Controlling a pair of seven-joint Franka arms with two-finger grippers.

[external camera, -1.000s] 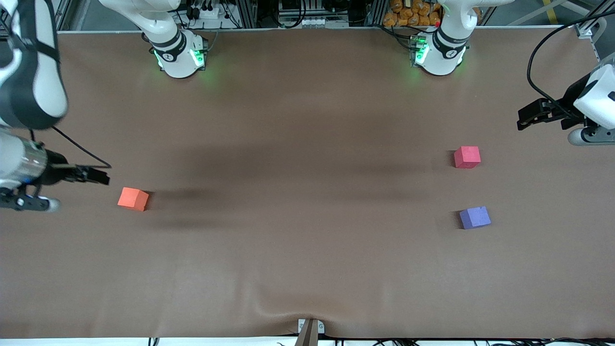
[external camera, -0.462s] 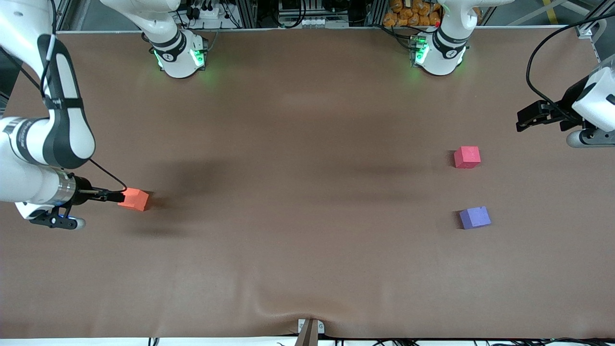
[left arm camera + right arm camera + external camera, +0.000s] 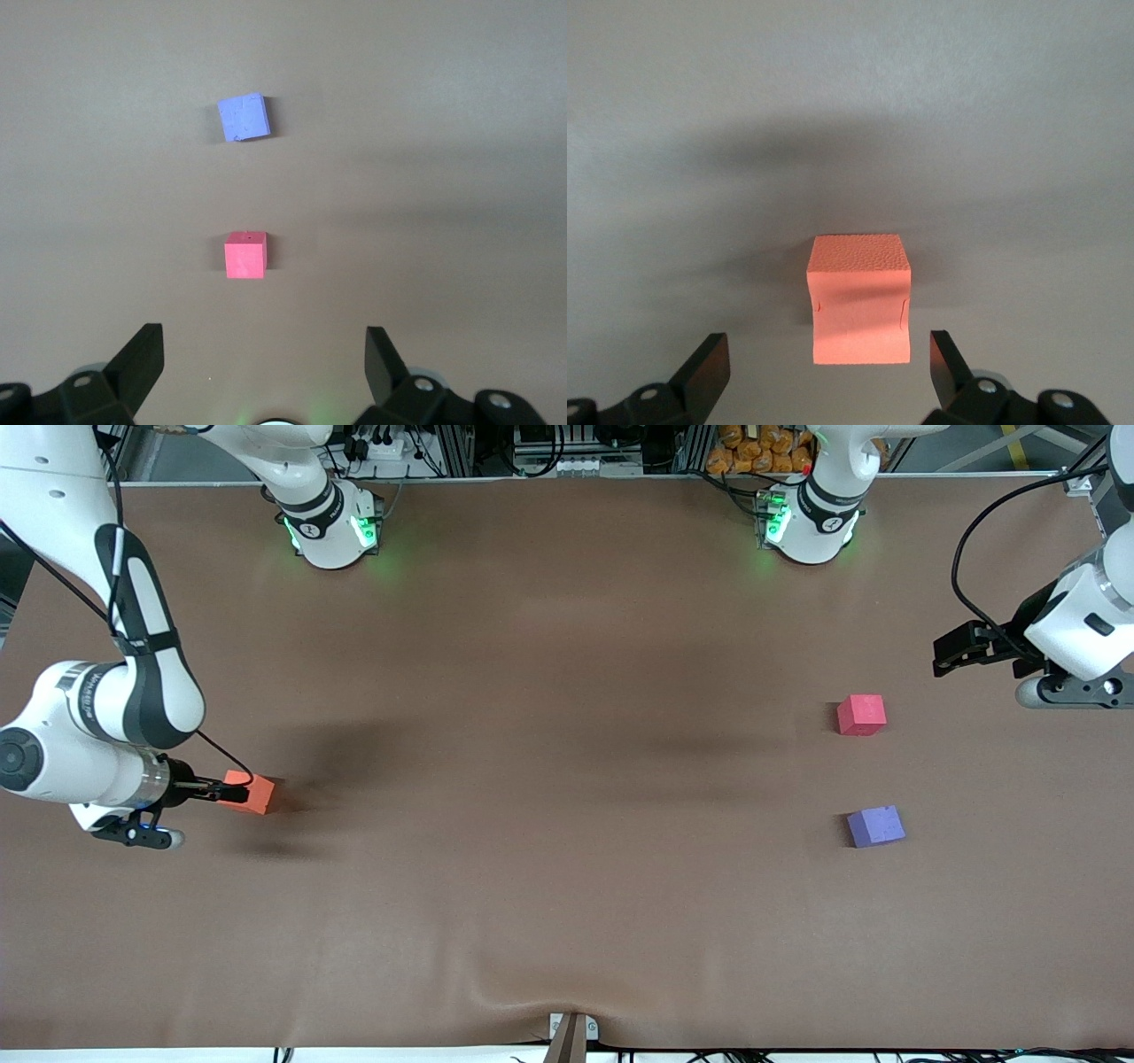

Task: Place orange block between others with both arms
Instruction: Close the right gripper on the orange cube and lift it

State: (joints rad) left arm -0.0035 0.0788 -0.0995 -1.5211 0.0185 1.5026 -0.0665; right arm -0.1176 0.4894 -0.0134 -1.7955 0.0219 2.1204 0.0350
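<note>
The orange block [image 3: 251, 792] lies on the brown table near the right arm's end. My right gripper [image 3: 229, 790] is open above it, its fingertips still higher than the block. In the right wrist view the orange block [image 3: 858, 297] sits just ahead of the right gripper [image 3: 827, 367], untouched. The pinkish-red cube [image 3: 861, 715] and the purple-blue cube [image 3: 875, 825] stand apart near the left arm's end, the purple one nearer the front camera. My left gripper [image 3: 950, 655] hangs open above the table beside the red cube. The left wrist view shows the red cube [image 3: 245, 256], the purple cube [image 3: 243, 117] and the empty left gripper [image 3: 263, 354].
Both arm bases [image 3: 332, 527] [image 3: 808, 522] stand along the table's back edge. The brown cloth [image 3: 567, 691] wrinkles near a small bracket [image 3: 571, 1032] at the front edge. A wide bare stretch separates the orange block from the two cubes.
The right arm swung in from the table's end and came down toward the orange block, its open fingers still well above it. The left gripper drifted slightly toward the table's middle. No block moved.
</note>
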